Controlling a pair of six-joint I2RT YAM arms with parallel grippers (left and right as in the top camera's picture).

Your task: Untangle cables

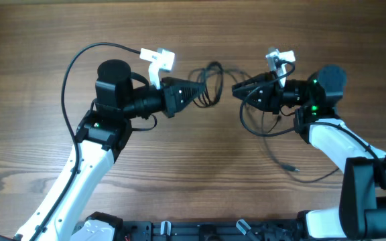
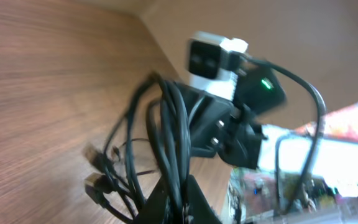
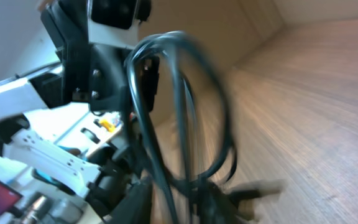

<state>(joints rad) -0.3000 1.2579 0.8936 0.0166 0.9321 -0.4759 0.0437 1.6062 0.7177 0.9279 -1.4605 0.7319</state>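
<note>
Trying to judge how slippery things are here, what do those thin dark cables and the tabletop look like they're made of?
The cables look like wire in a dark rubbery or plastic sheath: smooth, with a faint sheen, bending into loose loops. The table looks like wood or a wood-look laminate: brown, matte, with fine straight grain lines. The pictures can't settle which of the two it is.

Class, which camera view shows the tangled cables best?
Left wrist: the cables appear large, with loops and plug ends distinct. Overhead shows only a small dark tangle; right wrist shows blurred loops.
</note>
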